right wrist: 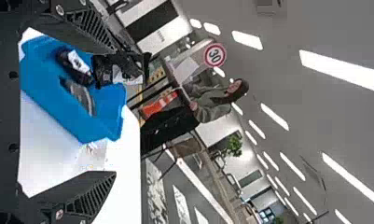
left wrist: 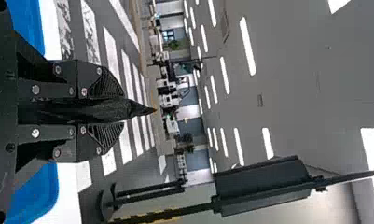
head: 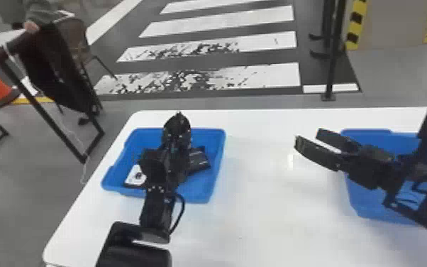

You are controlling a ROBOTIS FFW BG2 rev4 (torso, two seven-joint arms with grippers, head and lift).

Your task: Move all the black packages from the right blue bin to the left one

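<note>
while the left gripper is nearly closed and empty, one black package lies below by the left bin's (head: 202, 193) right edge, a second package (head: 135, 176) near its near-left corner; the right gripper (head: 307, 137) gapes, its arm obscuring the right bin (head: 361, 202).

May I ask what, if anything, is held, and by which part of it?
Neither tool holds anything; the left one is nearly closed, with nothing between its fingertips.

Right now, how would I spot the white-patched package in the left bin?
Find the left blue bin on the white table. Toward its near left corner, partly behind the left arm, sits the package. Its white patch bears a dark mark; the package farther right looks dark.
</note>
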